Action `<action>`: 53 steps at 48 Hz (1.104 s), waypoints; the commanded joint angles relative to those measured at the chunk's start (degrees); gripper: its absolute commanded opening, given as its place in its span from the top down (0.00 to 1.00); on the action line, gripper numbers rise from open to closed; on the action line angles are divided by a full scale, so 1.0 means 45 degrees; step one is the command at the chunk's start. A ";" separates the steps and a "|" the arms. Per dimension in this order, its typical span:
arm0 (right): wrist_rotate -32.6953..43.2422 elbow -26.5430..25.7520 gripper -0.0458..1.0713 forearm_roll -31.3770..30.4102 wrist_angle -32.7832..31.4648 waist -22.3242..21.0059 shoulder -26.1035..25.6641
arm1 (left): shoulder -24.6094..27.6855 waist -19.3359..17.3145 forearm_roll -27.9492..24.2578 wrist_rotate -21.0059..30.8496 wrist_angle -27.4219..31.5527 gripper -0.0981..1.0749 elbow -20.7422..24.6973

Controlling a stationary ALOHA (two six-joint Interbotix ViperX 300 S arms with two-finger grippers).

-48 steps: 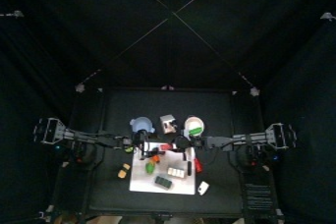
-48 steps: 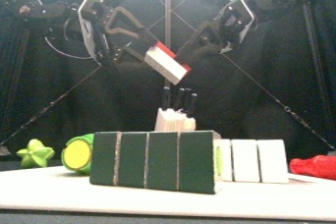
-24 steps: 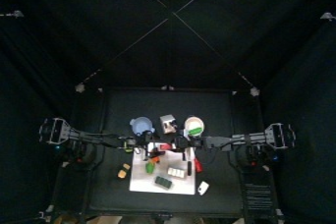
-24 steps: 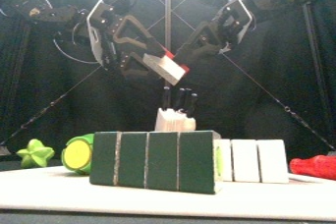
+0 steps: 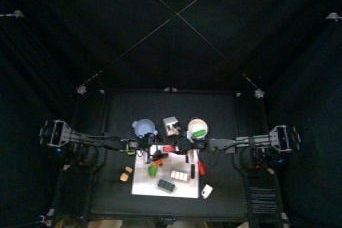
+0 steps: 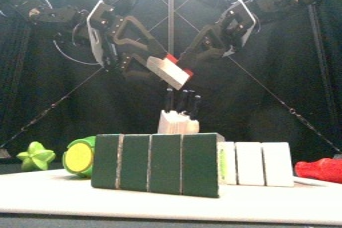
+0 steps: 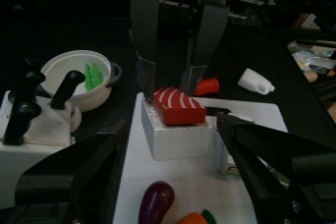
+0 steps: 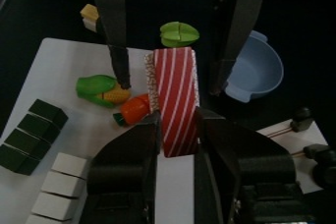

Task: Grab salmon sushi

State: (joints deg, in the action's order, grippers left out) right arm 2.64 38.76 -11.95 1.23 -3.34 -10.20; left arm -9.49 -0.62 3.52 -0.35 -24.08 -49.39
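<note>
salmon sushi [image 6: 168, 70] hangs above the table, only the right tool [image 6: 201, 52] clamped on it.

Lighting came from above — the white mat [image 5: 171, 175] read bright in the top view while the black curtains [image 5: 80, 32] swallowed most light. The front view was backlit; the green block [image 6: 156, 164] sat near and slightly soft. Both wrist views were dim — jaw edges blurred, corners dark.
</note>
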 commanded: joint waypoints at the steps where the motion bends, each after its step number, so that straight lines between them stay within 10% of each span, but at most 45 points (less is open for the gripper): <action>1: 0.0000 -0.0039 0.59 0.0020 -0.0020 -0.0078 -0.0254 | -0.0469 -0.0039 -0.0039 0.0000 -0.0137 0.04 -0.0059; 53: 0.0020 0.0254 0.59 0.0039 -0.0137 -0.0020 -0.0566 | -0.0742 0.0059 -0.0039 0.0000 -0.0098 0.04 -0.0352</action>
State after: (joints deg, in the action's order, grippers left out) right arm 2.72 41.22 -11.95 0.26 -3.52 -11.07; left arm -12.48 -0.44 3.52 -0.26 -24.35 -52.21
